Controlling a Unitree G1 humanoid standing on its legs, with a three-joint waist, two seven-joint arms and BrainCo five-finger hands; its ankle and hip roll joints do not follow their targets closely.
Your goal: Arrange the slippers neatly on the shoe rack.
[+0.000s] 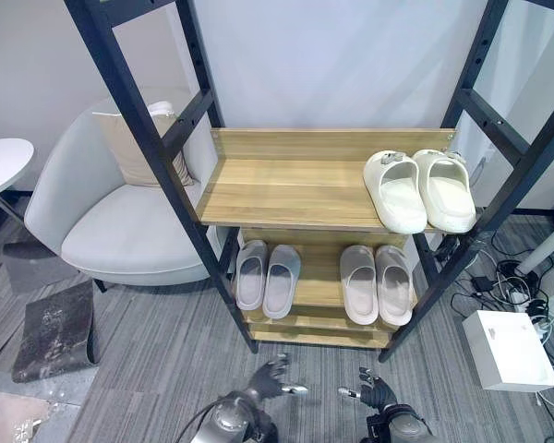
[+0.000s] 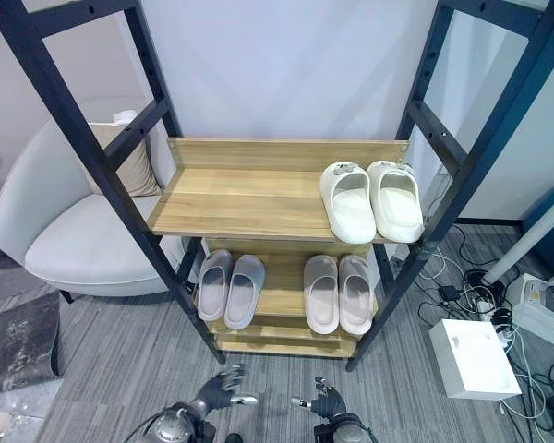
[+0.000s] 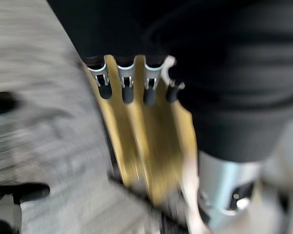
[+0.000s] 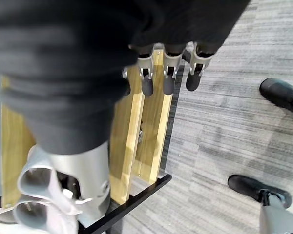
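Fingers on both hands were relaxed and held nothing: our left hand and right hand hung low in front of the shoe rack, above the grey carpet, with the fingers straight in each wrist view and nothing between them. We saw the slippers already on the rack: a white pair at the right end of the upper shelf, a grey pair on the left of the lower shelf, and a paler pair on its right. We judged the arranging close to done, so most of the risk lay in needless touching. The white pair sat with its heels near the front edge of the upper shelf, and a hand brushing it on the way up could have tipped it to the floor. The grey pair looked slightly angled; straightening it meant reaching under the upper shelf between the dark uprights, where a wrist could have caught the frame or shoved the slippers into the neighbouring pair. An armchair stood just beside the rack on our left and a white box lay on the floor to the right, so a wide swing of either arm could have struck them.
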